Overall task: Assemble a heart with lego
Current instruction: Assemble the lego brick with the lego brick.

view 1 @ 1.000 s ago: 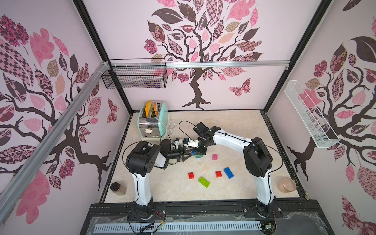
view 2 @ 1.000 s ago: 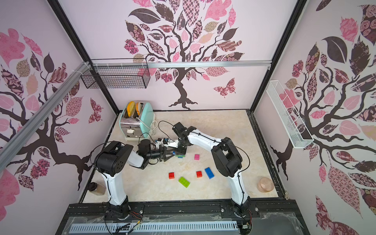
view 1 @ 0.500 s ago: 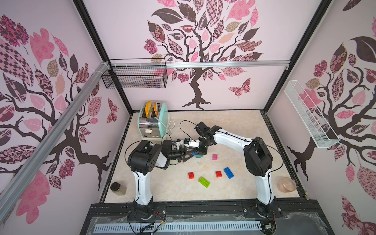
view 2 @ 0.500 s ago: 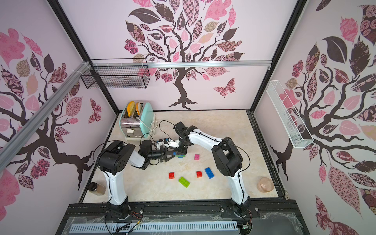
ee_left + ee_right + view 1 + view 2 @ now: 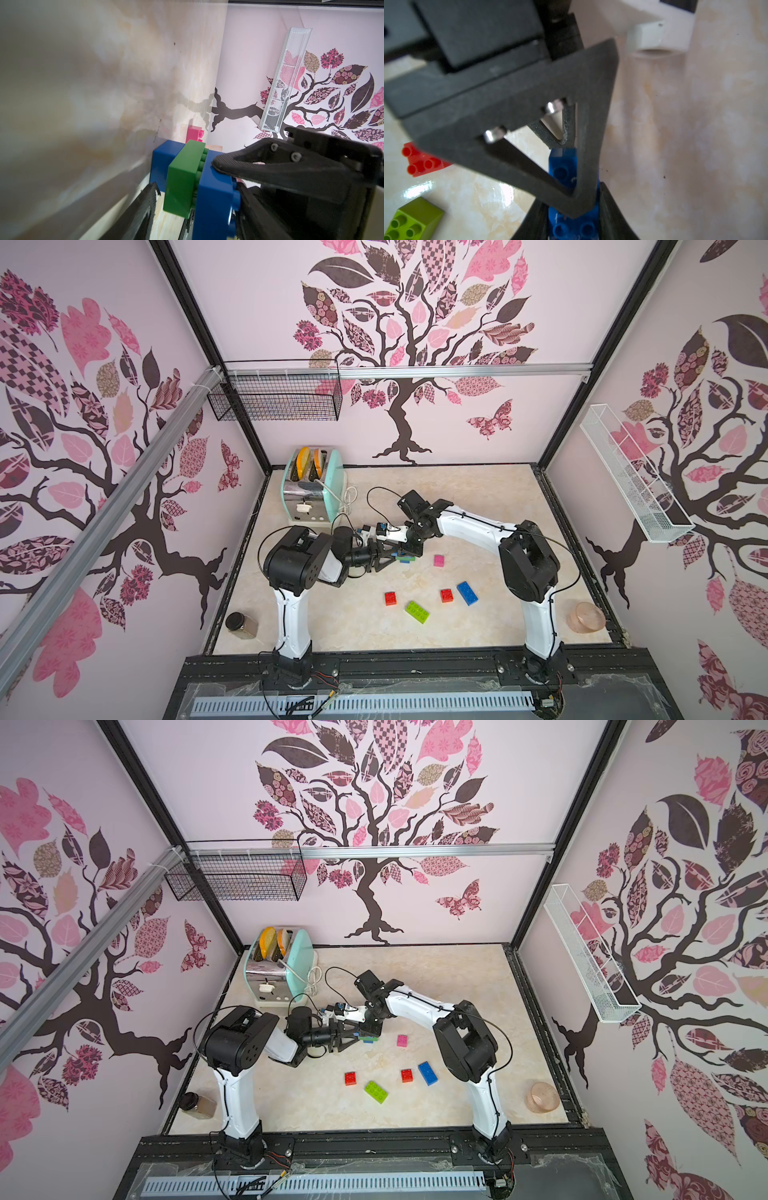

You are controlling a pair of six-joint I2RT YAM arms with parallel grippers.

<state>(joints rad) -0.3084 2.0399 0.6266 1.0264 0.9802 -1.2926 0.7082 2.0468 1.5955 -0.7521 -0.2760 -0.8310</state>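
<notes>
Since a second ago, slight narrowing of left gripper [image 5: 395,558] jaws. Apart on both sides of part-built heart [image 5: 182,182], a blue-green-blue stack mid bench [image 5: 478,506]; thin gap at one finger [image 5: 143,209]. Right gripper [image 5: 572,196] jaws part open, holding top blue brick [image 5: 561,172] between them. Loose nearby: pink brick [image 5: 439,560], red brick [image 5: 390,598], second red brick [image 5: 446,595], lime brick [image 5: 417,611], loose blue brick [image 5: 467,593].
</notes>
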